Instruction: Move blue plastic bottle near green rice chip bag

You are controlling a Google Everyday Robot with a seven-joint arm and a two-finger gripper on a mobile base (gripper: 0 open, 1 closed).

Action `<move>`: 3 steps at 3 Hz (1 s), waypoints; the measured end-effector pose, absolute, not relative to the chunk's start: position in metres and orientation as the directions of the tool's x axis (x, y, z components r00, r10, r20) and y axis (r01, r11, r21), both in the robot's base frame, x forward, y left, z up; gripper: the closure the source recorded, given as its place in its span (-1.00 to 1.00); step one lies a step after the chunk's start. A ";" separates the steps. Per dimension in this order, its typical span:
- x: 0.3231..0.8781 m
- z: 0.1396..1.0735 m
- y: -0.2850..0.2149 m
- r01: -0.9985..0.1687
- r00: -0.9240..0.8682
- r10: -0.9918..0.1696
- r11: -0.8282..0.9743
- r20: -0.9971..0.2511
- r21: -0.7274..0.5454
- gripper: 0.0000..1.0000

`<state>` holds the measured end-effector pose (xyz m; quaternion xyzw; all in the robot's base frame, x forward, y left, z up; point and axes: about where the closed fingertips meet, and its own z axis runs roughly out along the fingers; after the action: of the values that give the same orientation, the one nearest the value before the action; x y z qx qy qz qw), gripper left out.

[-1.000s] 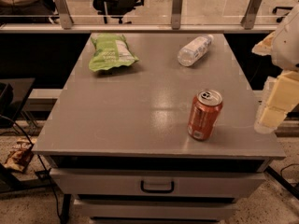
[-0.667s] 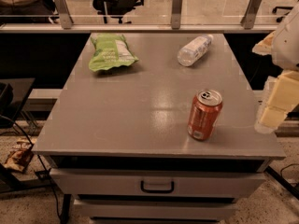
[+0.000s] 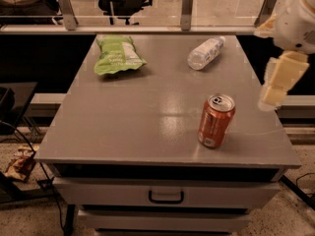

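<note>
Tool (image 3: 277, 81) right of table (image 3: 147, 117), bottle (image 3: 205, 53) label pale

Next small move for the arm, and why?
Probably swing the gripper left and farther back, toward the blue plastic bottle. The gripper hangs beyond the right edge of the table, while the bottle lies on its side, untouched, far right, well apart from the green rice chip bag at far left.

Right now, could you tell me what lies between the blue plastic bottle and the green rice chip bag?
Only bare tabletop separates bottle and bag in the camera view; the end effector hangs beyond the table's right edge.
</note>
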<state>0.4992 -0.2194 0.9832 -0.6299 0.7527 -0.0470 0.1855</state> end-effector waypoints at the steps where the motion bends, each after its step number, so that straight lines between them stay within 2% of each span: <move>1: 0.548 0.982 -0.226 -0.931 -0.079 -0.976 0.145 -0.205 -0.334 -1.00; 2: 0.597 0.973 -0.230 -0.937 -0.002 -0.987 0.058 -0.161 -0.344 -1.00; 3: 0.657 0.953 -0.232 -0.924 0.132 -0.989 -0.100 -0.063 -0.370 -1.00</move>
<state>0.6568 -0.2315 0.9526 -0.7347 0.6509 -0.1012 0.1623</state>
